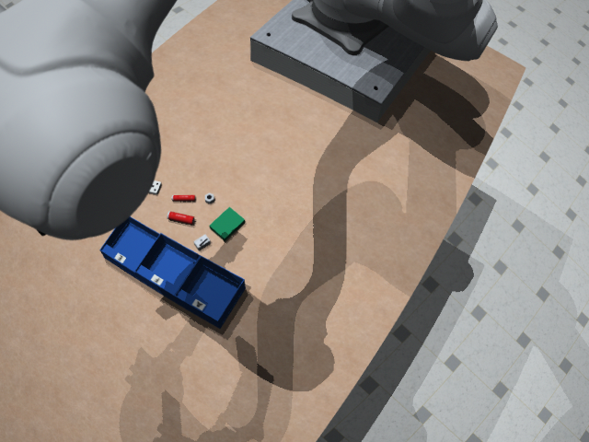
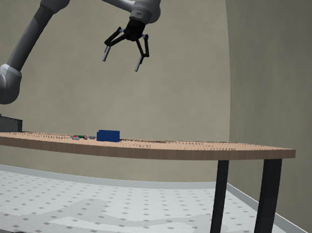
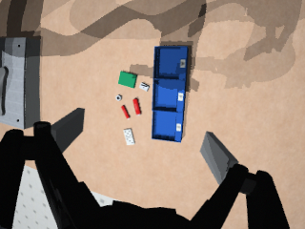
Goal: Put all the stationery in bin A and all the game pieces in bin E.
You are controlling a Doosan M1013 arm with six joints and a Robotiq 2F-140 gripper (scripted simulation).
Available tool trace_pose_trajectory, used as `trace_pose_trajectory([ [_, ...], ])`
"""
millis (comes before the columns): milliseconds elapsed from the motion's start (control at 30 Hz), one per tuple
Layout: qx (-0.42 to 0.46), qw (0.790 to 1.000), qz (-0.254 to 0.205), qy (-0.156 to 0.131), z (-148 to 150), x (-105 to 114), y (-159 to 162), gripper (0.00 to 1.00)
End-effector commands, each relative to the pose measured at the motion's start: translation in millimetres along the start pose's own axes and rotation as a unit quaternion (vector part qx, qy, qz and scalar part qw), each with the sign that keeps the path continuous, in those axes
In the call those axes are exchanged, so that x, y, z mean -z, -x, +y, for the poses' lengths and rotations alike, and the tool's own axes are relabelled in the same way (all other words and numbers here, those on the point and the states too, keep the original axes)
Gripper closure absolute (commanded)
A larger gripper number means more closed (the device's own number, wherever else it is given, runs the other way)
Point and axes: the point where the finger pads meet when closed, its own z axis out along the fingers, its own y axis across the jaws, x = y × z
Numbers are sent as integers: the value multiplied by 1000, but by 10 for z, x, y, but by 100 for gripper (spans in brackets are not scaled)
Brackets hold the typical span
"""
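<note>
Our count of what lies on the table

We count one blue bin row (image 1: 223, 304) of three compartments, each with one label tag. At its 12 o'clock in the top view lie six loose things: two red cylinders (image 1: 183, 197) (image 1: 180, 217), one green block (image 1: 227, 222), one small grey ring-shaped piece (image 1: 209, 197), one white domino-like tile (image 1: 155, 187) at 11 o'clock, half hidden by the arm, and one small grey-white piece (image 1: 202, 241) just beside the bins.
</note>
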Motion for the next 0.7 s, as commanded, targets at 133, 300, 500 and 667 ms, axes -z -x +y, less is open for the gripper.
trace_pose_trajectory([
  [133, 0, 1000, 0, 0, -1, 1, 0, 0],
  [300, 0, 1000, 0, 0, -1, 1, 0, 0],
  [500, 0, 1000, 0, 0, -1, 1, 0, 0],
  [667, 0, 1000, 0, 0, 100, -316, 10, 95],
])
